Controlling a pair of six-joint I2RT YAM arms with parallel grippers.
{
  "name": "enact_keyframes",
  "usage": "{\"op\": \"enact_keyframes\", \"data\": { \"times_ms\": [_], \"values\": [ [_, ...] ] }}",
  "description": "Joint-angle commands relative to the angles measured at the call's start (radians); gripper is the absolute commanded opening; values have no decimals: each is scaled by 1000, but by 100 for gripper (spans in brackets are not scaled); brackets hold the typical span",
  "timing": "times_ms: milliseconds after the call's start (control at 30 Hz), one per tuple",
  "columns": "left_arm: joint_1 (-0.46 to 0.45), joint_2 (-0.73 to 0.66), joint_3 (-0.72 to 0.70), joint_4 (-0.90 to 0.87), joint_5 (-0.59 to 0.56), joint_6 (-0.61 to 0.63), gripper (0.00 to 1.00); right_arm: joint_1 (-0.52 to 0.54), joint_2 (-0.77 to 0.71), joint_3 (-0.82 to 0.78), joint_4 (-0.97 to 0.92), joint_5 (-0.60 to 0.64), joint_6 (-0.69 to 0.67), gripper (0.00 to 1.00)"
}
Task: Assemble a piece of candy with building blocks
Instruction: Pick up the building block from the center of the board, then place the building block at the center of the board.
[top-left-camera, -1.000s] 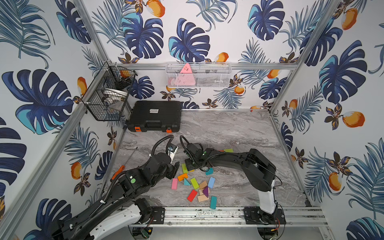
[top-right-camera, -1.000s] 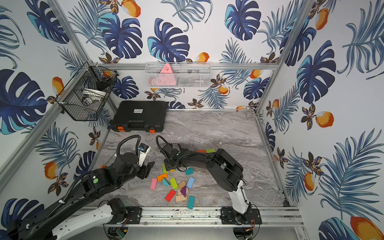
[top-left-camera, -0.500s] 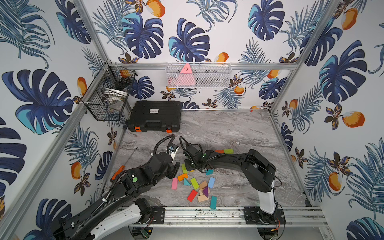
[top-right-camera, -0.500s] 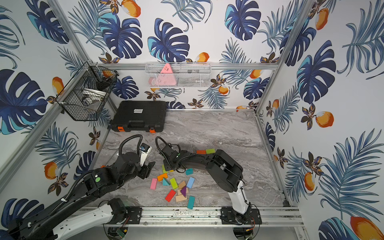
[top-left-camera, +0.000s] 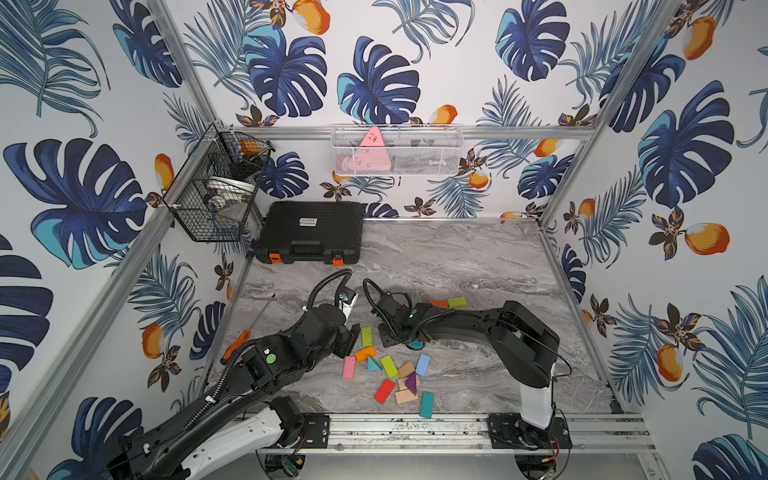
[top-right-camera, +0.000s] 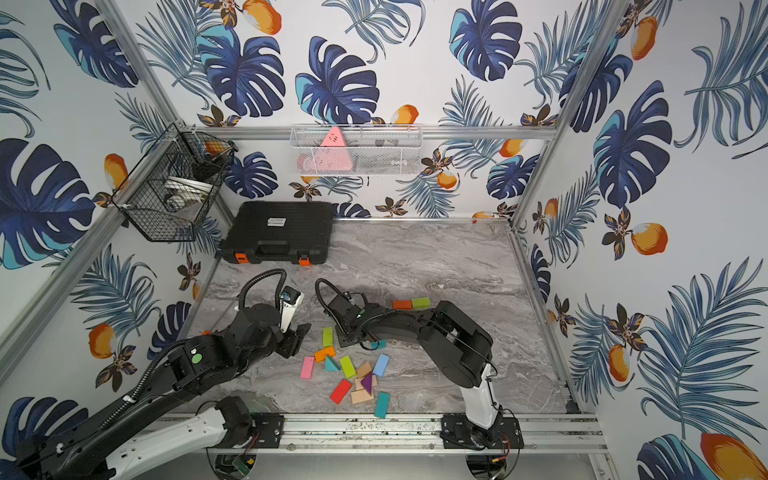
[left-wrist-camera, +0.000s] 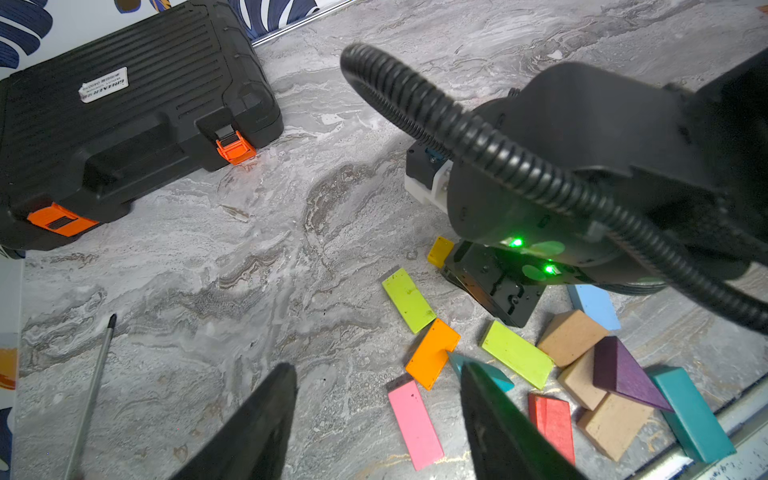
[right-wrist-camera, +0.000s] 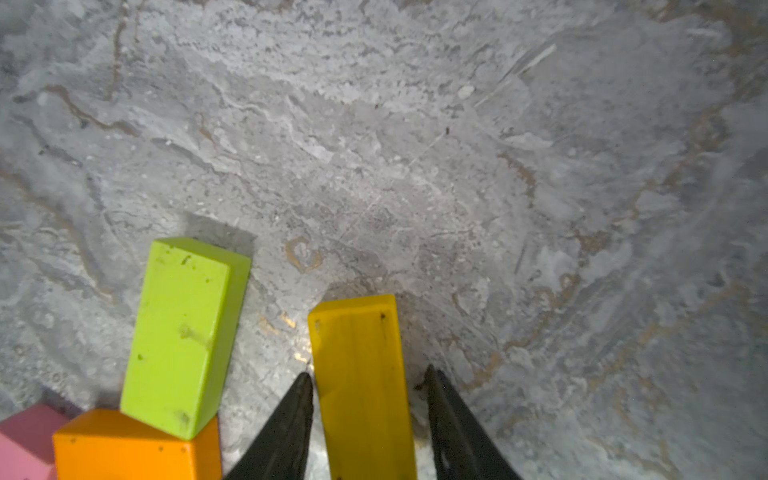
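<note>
Several building blocks lie scattered on the marble table near its front: a green one, orange, pink, red, teal and a purple triangle. A yellow block lies flat between the fingers of my right gripper. One finger is against it and a narrow gap shows at the other. In both top views the gripper hides that block. My left gripper hovers open and empty just left of the pile, beside the pink block.
A red-orange block and a green block sit together behind the right arm. A black case stands at the back left. An orange-handled screwdriver lies along the left wall. Wire baskets hang on the walls.
The right gripper's jaws have narrowed around the yellow block, and that arm has shifted slightly toward the front. The left arm has barely moved.
</note>
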Motion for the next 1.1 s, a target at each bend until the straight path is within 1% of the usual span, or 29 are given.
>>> {"op": "enact_keyframes", "data": {
  "times_ms": [0, 67, 267, 467, 567, 733, 833, 933, 1067],
  "values": [
    [1, 0, 9, -9, -2, -10, 67, 2, 14, 1, -58, 0, -1, 46],
    [1, -2, 9, -9, -3, -11, 67, 2, 17, 5, -65, 2, -7, 45],
    [4, 0, 9, -9, -5, -11, 67, 4, 36, 26, -85, 22, -56, 32],
    [4, -1, 9, -9, -5, -11, 67, -8, 10, 60, -88, 46, -220, 25],
    [4, -7, 8, -7, -4, -11, 67, -55, -51, 75, -95, 14, -300, 22],
    [4, -22, 5, -7, 0, -9, 67, -198, -204, 106, -101, -83, -429, 18],
    [4, -26, 3, -5, 8, -7, 67, -267, -297, 101, -116, -148, -566, 18],
    [4, -30, 2, -6, 23, -5, 67, -302, -396, 36, -125, -133, -703, 17],
    [5, -28, 0, 1, 38, 1, 67, -335, -500, -98, -140, -193, -911, 18]
  ]
}}
